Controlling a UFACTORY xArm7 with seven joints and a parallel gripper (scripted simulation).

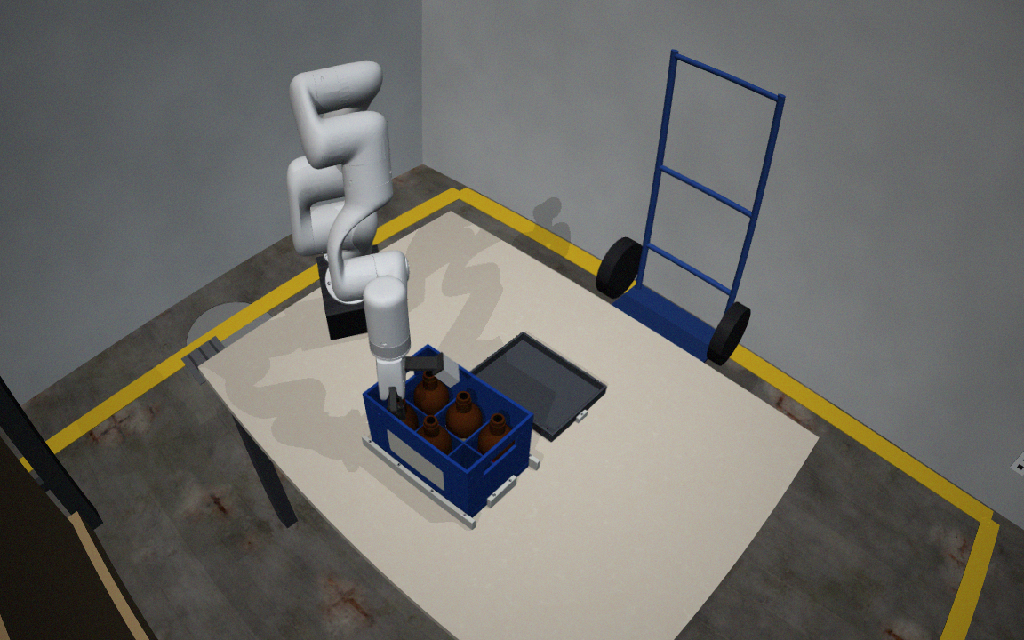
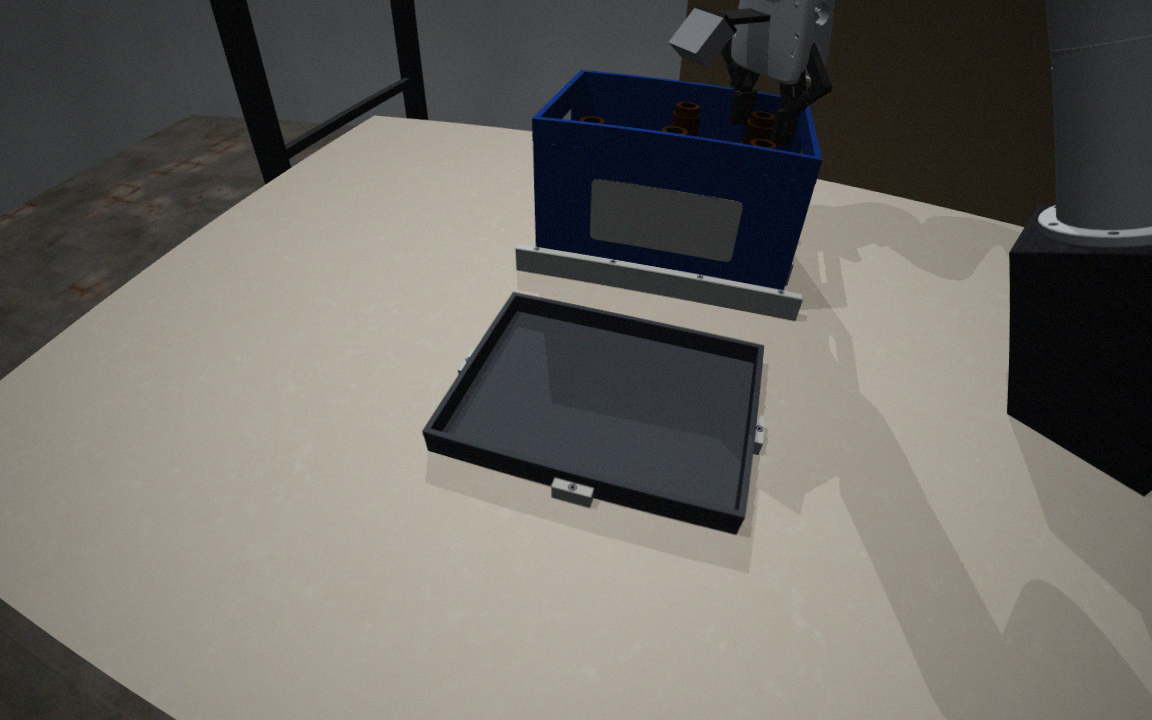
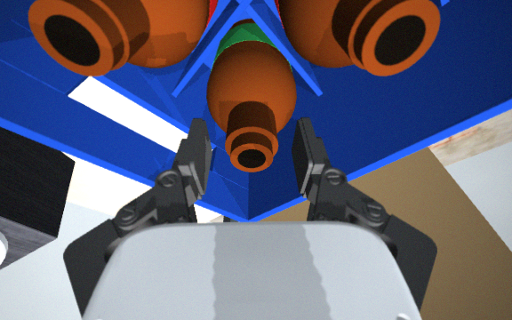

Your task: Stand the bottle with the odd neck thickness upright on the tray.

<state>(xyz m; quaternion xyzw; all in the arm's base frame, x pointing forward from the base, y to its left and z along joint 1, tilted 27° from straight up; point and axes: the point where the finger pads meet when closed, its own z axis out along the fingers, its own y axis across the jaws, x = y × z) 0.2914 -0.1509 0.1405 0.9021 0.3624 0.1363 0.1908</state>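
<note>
Now the gripper (image 3: 251,153) stands open, its fingers on either side of one brown bottle's (image 3: 251,95) neck without touching it. That bottle stands in a corner cell of the blue crate (image 2: 674,192); the dark tray (image 2: 593,402) lies just beside the crate.
</note>
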